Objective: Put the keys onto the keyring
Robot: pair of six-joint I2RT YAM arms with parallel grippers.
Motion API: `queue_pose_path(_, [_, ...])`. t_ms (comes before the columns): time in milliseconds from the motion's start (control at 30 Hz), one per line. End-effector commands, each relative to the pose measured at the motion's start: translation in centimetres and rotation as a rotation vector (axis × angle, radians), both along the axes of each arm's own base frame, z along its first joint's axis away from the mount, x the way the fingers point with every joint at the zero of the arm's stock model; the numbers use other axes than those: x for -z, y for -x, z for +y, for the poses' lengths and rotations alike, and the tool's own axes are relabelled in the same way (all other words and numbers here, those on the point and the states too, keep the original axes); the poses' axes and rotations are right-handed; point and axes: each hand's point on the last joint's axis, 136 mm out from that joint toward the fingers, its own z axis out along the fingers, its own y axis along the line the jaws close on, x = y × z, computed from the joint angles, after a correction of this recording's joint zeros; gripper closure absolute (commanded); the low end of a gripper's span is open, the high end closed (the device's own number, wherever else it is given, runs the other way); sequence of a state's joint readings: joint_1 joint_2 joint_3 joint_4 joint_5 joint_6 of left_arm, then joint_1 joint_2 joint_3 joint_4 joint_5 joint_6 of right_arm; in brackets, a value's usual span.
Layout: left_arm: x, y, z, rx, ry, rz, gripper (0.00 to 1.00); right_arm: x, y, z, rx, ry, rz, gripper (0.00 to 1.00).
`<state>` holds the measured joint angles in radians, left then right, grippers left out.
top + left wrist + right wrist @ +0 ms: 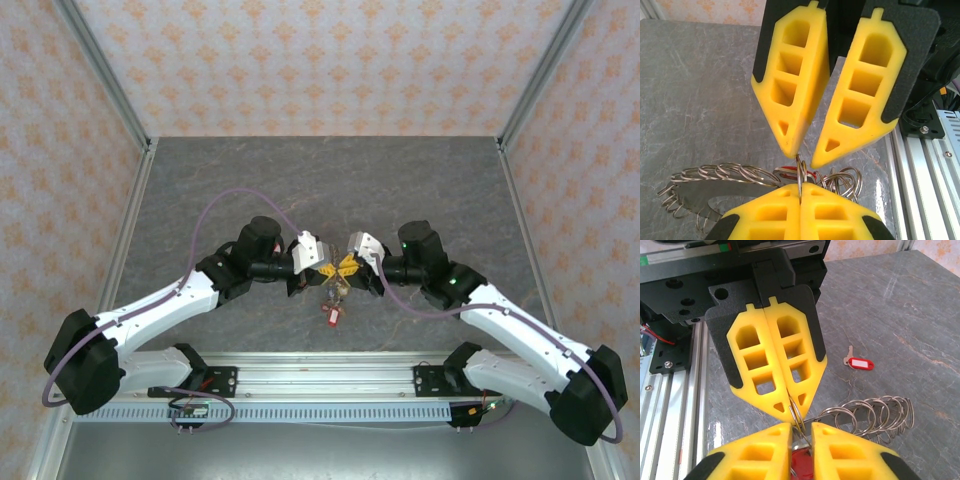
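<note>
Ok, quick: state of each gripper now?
Left gripper: shut on a wire loop of the keyring.
Right gripper: open, fingers slightly apart around that loop.

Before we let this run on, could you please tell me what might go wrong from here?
The left gripper pinches a thin ring only at its very fingertips; a push from the right gripper could twist it free.
A red tag hangs below the right gripper's slightly parted jaws; I cannot tell if its ring is gripped, so it may drop.
The bunch of loops beside them could snag a finger.
</note>
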<state>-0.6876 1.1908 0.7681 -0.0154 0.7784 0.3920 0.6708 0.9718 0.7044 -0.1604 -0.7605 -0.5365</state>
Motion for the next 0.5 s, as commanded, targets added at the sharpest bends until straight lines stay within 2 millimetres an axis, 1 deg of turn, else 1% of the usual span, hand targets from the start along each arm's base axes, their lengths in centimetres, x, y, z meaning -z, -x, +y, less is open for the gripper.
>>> queue_pose_path(0, [-3.97, 0.15, -0.75, 0.039, 0.081, -0.086, 1.0, -1.28, 0.06, 0.46, -0.032, -0.027, -0.026, 0.85])
queue_pose_path(100, [-3.9, 0.21, -0.79, 0.042, 0.084, -0.084, 1.0, -1.05, -0.03, 0.55, -0.034, -0.02, -0.021, 0.89])
queue_pose_path(267, [-3.88, 0.17, -0.73, 0.037, 0.086, -0.085, 1.0, -0.7, -0.05, 0.51, -0.034, -0.009, -0.015, 0.9])
queue_pose_path(333, [-3.78, 0.18, -0.66, 0.035, 0.081, -0.085, 1.0, -0.81, 0.02, 0.5, -0.036, -0.01, -0.015, 0.93])
queue_pose_path(400, [-3.64, 0.12, -0.6, 0.031, 0.076, -0.086, 1.0, -0.81, 0.15, 0.49, -0.041, -0.009, -0.01, 0.98])
queue_pose_path(467, [-3.36, 0.06, -0.58, 0.03, 0.064, -0.084, 1.0, -0.79, 0.21, 0.47, -0.042, -0.004, -0.006, 1.0])
